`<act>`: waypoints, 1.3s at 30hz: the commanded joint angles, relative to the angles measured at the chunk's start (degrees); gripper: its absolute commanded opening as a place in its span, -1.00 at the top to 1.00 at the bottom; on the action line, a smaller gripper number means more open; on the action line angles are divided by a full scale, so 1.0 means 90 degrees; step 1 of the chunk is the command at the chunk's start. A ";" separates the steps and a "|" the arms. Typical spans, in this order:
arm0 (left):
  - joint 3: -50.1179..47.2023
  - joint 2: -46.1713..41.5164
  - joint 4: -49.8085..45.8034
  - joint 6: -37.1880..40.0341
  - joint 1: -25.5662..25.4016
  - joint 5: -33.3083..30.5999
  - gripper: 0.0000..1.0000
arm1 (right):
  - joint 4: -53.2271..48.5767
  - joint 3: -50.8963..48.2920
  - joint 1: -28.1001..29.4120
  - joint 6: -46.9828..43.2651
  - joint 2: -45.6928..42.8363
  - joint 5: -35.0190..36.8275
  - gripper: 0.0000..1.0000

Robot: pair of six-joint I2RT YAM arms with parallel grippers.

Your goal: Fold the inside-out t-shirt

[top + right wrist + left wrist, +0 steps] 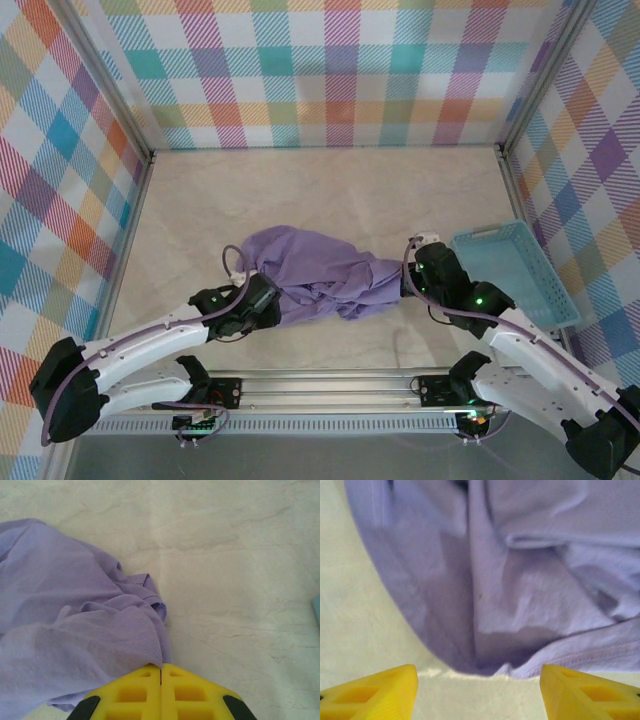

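Observation:
The inside-out t-shirt [320,270] is a lavender-purple heap, crumpled in the middle of the table. My left gripper [265,300] is at its near left edge. In the left wrist view the left gripper [479,692] stands open, its yellow fingertips [375,692] wide apart over bare table, and the t-shirt's hem [520,580] lies just beyond them with nothing between. My right gripper [412,275] is at the shirt's right end. In the right wrist view the right gripper [161,667] is shut, with an edge of the t-shirt [75,620] pinched at its tips.
A light blue plastic basket [515,275] stands at the right, close to the right arm. Plaid walls enclose the table on three sides. A metal rail [330,385] runs along the near edge between the arm bases.

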 commanded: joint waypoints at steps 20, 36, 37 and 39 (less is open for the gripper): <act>-0.0333 0.0916 0.1811 -0.1590 -0.0101 0.0273 -0.09 | 0.0450 -0.0197 -0.0020 0.0051 -0.0008 -0.0572 1.00; -0.0076 0.1134 0.1396 -0.0742 0.0573 -0.0159 1.00 | 0.0053 0.0186 -0.0199 -0.0020 -0.0036 -0.0181 1.00; 0.0067 0.0985 0.1251 -0.0498 0.0748 -0.0210 1.00 | 0.0028 0.0300 -0.0344 -0.0047 -0.0038 -0.0254 1.00; 0.0498 0.0640 0.0873 0.0084 0.1163 -0.0382 1.00 | -0.0007 0.0643 -0.0686 -0.0187 -0.0004 -0.0485 1.00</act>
